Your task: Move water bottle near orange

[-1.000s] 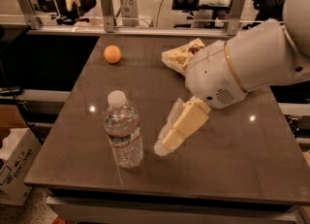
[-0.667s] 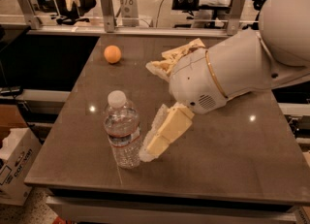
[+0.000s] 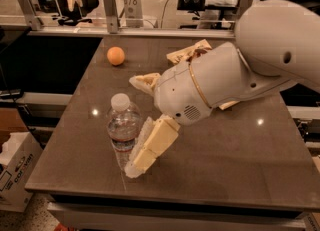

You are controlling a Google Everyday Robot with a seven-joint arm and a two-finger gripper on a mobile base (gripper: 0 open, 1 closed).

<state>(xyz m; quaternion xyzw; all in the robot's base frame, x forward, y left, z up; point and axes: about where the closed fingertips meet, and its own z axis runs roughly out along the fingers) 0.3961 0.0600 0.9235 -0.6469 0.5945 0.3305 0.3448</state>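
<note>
The water bottle (image 3: 122, 131), clear with a white cap, stands upright on the dark table (image 3: 225, 165) at the front left. The orange (image 3: 116, 55) lies at the back left of the table, well apart from the bottle. My gripper (image 3: 134, 125) is open at the bottle, reaching in from the right. Its near finger (image 3: 152, 145) lies against the bottle's right side. The far finger (image 3: 145, 82) shows just behind the bottle. The bottle stands between the two fingers on the table.
A brown-and-yellow snack bag (image 3: 187, 52) lies at the back middle, partly hidden by my white arm (image 3: 240, 75). A cardboard box (image 3: 12, 172) sits on the floor at the left. Metal rails (image 3: 110, 10) run behind the table.
My gripper has moved left to the bottle, and its fingers now flank it. The bottle and the orange have not moved.
</note>
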